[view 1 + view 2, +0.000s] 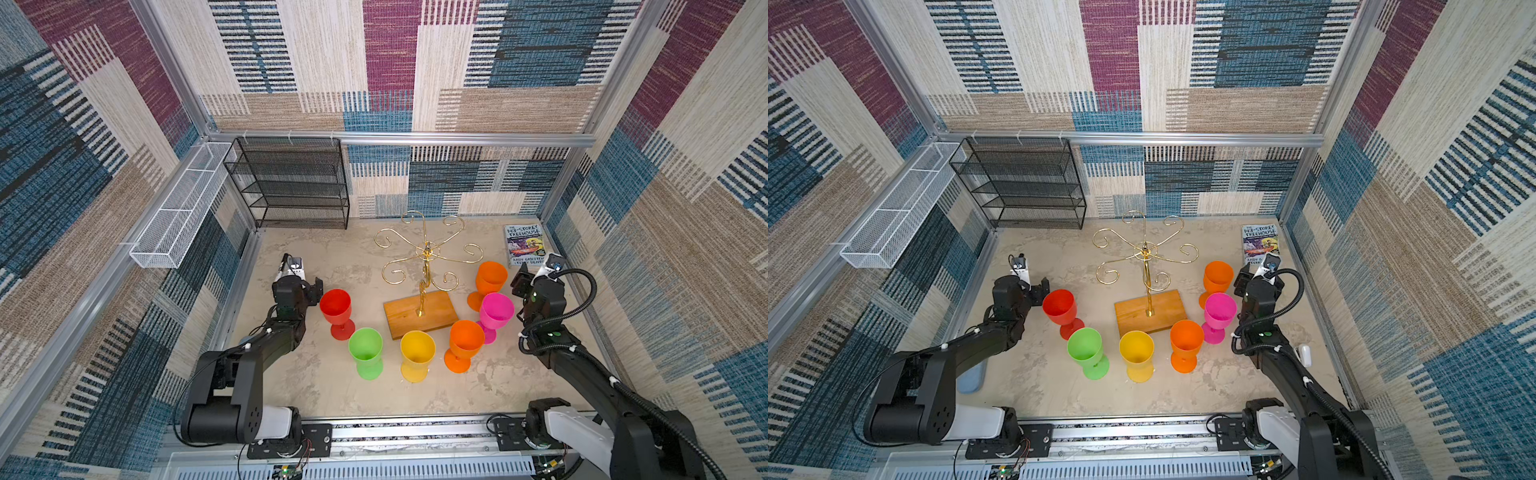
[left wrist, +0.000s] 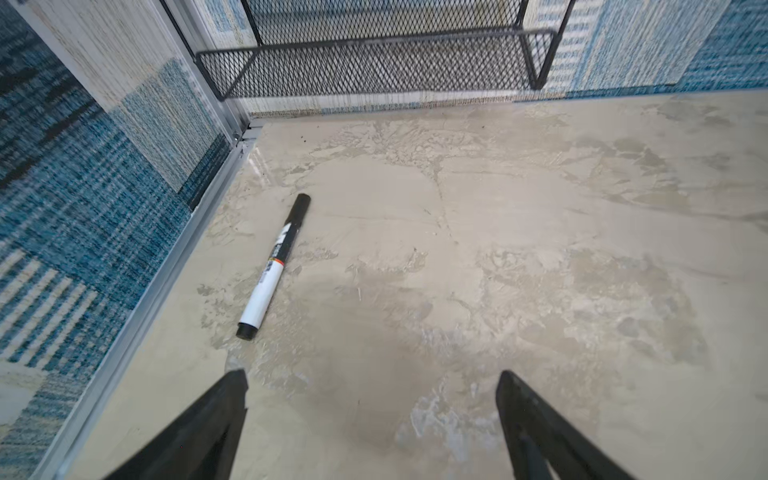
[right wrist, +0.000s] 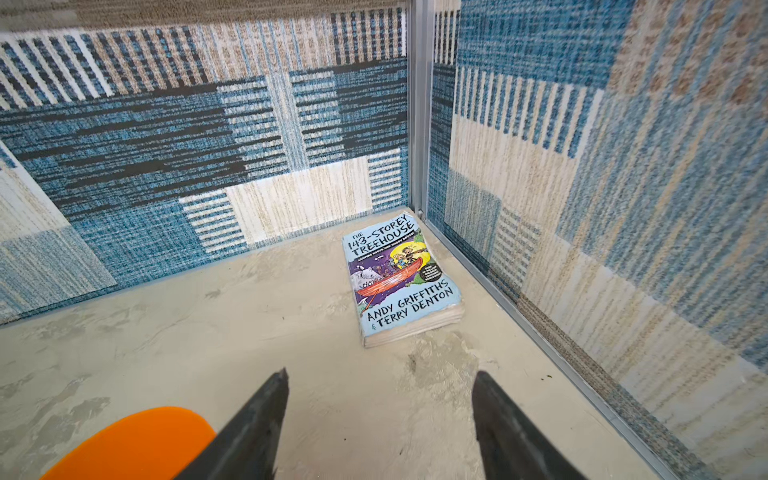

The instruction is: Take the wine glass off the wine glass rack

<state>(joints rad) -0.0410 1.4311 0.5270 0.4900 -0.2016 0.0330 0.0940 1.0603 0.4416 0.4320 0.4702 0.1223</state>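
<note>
**Left arm.** I read the left arm [image 1: 257,349] as folded at its base on the front rail, with the forearm reaching toward the back of the table [image 1: 324,386]. Its wrist sits just left of the red glass [image 1: 336,307], apart from it. In the left wrist view the left gripper [image 2: 370,376] points down and toward the back corner. Its fingers are spread wide over bare tabletop with nothing between them. A marker [image 2: 272,266] lies ahead of it, and the black mesh shelf [image 2: 374,66] stands beyond.

**Right arm.** The right arm [image 1: 582,361] rises from the front rail and extends toward the back. Its wrist is just right of the pink glass [image 1: 496,311] and the far orange glass [image 1: 491,277]. The right gripper [image 3: 381,372] has its fingers apart and holds nothing. It faces the book [image 3: 399,278] in the back corner.

**Task items.** The wine glass rack [image 1: 403,318] stands upright at mid-table. Six glasses stand upright on the table around its base, namely the three above plus the green glass [image 1: 365,349], the yellow glass [image 1: 417,353] and the near orange glass [image 1: 465,338].
</note>
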